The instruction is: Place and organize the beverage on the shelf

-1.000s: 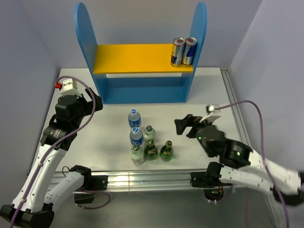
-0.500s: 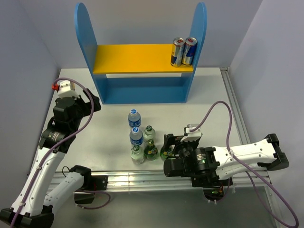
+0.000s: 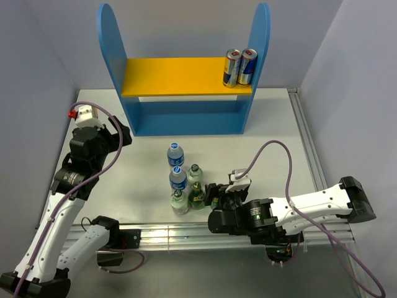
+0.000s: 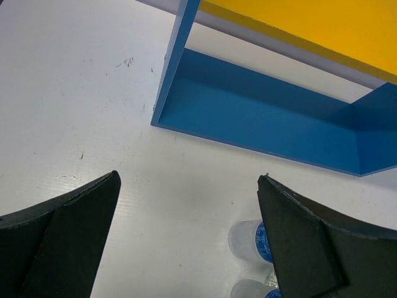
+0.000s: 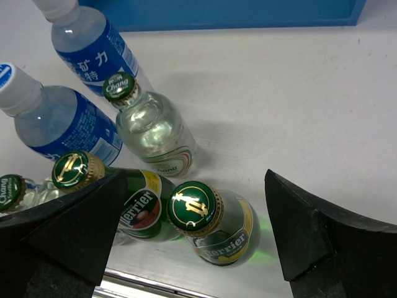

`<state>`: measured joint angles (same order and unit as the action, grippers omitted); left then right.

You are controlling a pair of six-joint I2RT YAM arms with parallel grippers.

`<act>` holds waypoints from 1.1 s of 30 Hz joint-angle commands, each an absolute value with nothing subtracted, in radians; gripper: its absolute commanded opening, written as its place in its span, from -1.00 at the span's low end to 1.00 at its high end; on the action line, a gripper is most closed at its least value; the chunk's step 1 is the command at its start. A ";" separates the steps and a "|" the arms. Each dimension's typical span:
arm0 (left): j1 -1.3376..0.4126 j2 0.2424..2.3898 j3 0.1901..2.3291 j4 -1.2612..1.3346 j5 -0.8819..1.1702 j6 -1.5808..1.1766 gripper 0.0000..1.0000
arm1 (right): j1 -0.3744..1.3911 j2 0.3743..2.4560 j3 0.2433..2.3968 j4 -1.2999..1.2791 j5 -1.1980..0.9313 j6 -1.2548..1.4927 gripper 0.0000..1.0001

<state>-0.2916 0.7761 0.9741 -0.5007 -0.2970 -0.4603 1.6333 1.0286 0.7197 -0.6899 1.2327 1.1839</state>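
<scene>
Right wrist view: right claw (image 5: 192, 236) with its fingers (image 5: 68, 230) spread wide and a green bottle (image 5: 208, 217) upright between them, its gold-printed cap uppermost; whether either finger touches it cannot be told. A second green bottle (image 5: 108, 186) stands just beside it, partly covered by one finger. Ahead of the claw stands a clear glass bottle (image 5: 152, 130), and beyond it two blue-labelled water bottles, one nearer (image 5: 56, 121) and one farther (image 5: 93, 43), both cut off at the frame edge. A further green cap (image 5: 11, 189) shows at the margin, its bottle mostly hidden. Past all of these lies the blue base of the shelf (image 5: 248, 12), seen only as a strip. From above, the right arm lies low along the near edge of the white surface (image 3: 279, 124), a purple cable (image 3: 273, 146) looping over it, and its claw (image 3: 217, 192) hides the gripped-at bottle. The shelf (image 3: 186, 76) stands well beyond both claws, with a pair of cans (image 3: 232, 67) upright at one end of its yellow board. The left claw (image 4: 189, 242), fingers likewise apart and empty, hangs over bare surface, pointed at the shelf's lower corner (image 4: 260, 118); its arm is raised with the elbow bent.
</scene>
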 commanded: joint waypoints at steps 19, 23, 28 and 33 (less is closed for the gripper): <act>-0.290 0.769 0.976 -0.503 -0.304 -0.442 0.99 | 1.542 1.052 0.633 -0.594 1.212 1.180 -1.00; -0.290 0.767 0.977 -0.506 -0.301 -0.442 0.99 | 1.539 1.063 0.707 -0.653 1.252 1.151 -1.00; -0.290 0.753 0.974 -0.503 -0.302 -0.442 0.99 | 1.539 1.072 0.837 -0.716 1.301 1.072 -1.00; -0.290 0.755 0.974 -0.502 -0.296 -0.440 0.99 | 1.537 1.088 0.987 -0.719 1.356 0.906 -1.00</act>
